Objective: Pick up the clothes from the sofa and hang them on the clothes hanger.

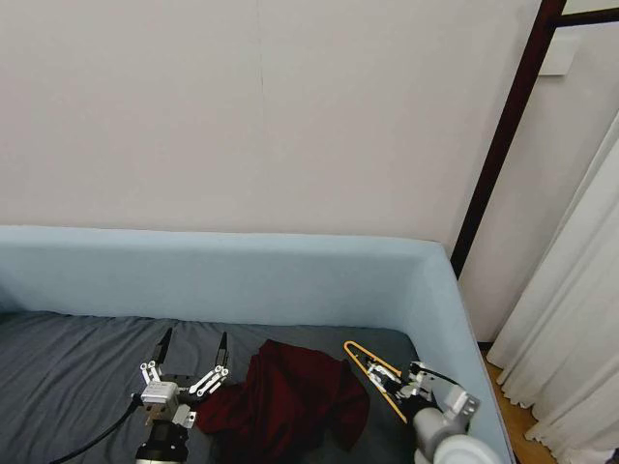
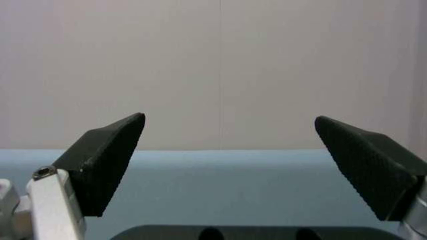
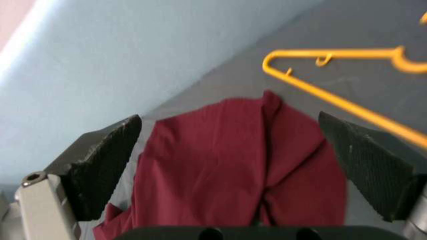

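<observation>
Dark red garment (image 1: 290, 396) is lying crumpled on the grey seat of the blue sofa (image 1: 242, 275). Orange hanger (image 1: 375, 370) is lying flat just beside it on the right. Left claw (image 1: 194, 340) is hovering just left of the garment, fingers pointing toward the sofa's back and spread wide. Right claw (image 3: 229, 120) is sitting low by the hanger, facing the garment, also spread wide, gripping nothing.

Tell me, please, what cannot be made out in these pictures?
- Orange hanger: one end runs off the right wrist view's edge; in the head view the right gripper overlaps it, so contact is unclear.
- Dark red garment: its near edge is cut by the head view's bottom edge; it is crumpled, so its type is unclear.
- Left gripper: whether it touches the garment is too small to tell in the head view.
</observation>
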You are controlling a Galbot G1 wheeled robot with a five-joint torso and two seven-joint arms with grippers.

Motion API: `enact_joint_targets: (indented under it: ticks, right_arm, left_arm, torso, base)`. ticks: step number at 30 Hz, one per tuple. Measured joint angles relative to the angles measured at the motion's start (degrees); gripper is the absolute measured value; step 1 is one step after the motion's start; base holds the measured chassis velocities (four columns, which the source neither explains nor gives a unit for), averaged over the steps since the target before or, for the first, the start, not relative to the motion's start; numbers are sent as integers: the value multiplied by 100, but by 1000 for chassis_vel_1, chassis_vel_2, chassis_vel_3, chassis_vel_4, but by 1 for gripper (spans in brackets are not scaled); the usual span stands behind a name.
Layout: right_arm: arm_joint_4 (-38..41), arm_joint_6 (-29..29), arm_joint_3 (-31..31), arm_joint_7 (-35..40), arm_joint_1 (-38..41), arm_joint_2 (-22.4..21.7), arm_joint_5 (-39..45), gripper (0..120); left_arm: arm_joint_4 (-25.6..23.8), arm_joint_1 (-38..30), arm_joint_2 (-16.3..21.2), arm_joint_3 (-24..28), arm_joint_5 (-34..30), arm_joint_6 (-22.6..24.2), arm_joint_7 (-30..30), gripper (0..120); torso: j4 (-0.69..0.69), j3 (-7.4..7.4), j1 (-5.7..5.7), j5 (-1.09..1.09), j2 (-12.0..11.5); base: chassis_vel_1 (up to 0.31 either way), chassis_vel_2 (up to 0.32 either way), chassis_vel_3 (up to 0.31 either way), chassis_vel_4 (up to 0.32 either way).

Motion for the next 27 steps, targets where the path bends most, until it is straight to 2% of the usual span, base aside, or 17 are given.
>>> enact_joint_targets:
  ticks: [8,13,16,20,22,24,27]
  right_arm:
    - [-1242,-390,-365,481,665,943,-15,100]
    - [-1763,-610,-442,539,825,1200,-162,100]
    - [-2249,-671,-542,300,908,1344,-511,100]
    - [-2479,-682,-577,178,948,1411,-660,100]
    - [-2887,-650,-553,-5,972,1592,-866,100]
    - [-2966,-631,-516,-50,954,1676,-923,100]
    - [-3033,-631,-460,-70,927,1802,-981,90]
  left_arm:
    - [-251,170,-136,25,-6,71,-18,100]
    - [-408,284,-145,-16,10,60,-23,100]
    - [-513,360,-159,-62,20,24,-29,100]
    - [-521,395,-184,-71,46,-15,-34,100]
    - [-507,436,-204,-69,75,-66,-42,100]
    - [-488,442,-204,-74,85,-74,-42,100]
    - [-453,444,-210,-75,102,-94,-43,100]
  torso:
    - [1,0,0,-1,0]
    - [0,0,0,-1,0]
    - [0,0,0,0,0]
    - [0,0,0,0,0]
    - [0,-1,0,1,0]
    - [0,-1,0,0,0]
    - [0,-1,0,1,0]
  base:
    - [0,0,0,0]
    - [0,0,0,0]
    - [0,0,0,0]
    - [0,0,0,0]
    - [0,0,0,0]
    - [0,0,0,0]
    - [0,0,0,0]
